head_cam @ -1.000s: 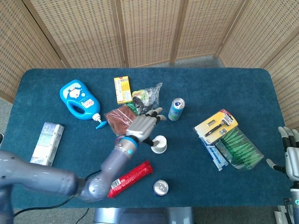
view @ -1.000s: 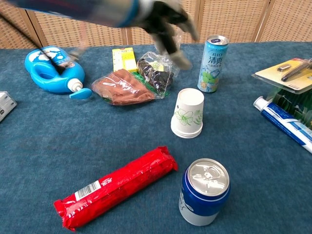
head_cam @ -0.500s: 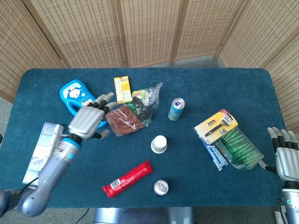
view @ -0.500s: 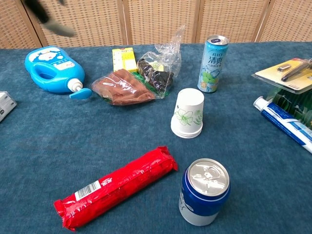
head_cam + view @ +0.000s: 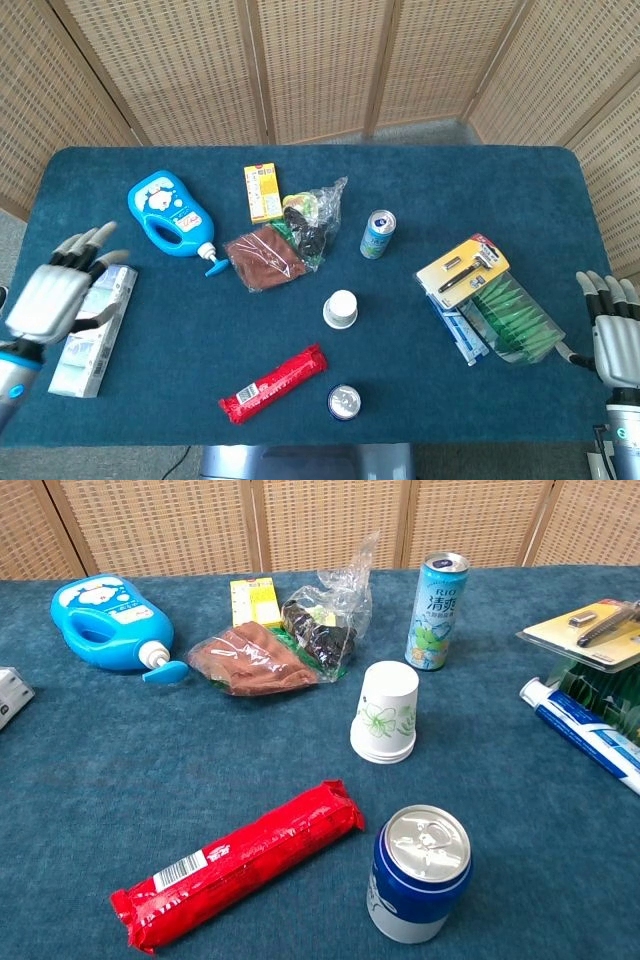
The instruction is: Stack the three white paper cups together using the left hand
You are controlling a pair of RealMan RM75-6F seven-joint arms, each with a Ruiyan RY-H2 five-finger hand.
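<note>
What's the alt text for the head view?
Stacked white paper cups stand upside down mid-table, untouched; the open left hand hovers at the left edge above a white box, the right hand off the right edge.

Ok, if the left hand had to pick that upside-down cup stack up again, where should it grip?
Probably around the tapered side wall of the cup stack, coming from above and the left. It stands mouth-down, narrow base up, so fingers can wrap it. The left hand is open at the table's left edge; the tall can crowds the far right side.
</note>
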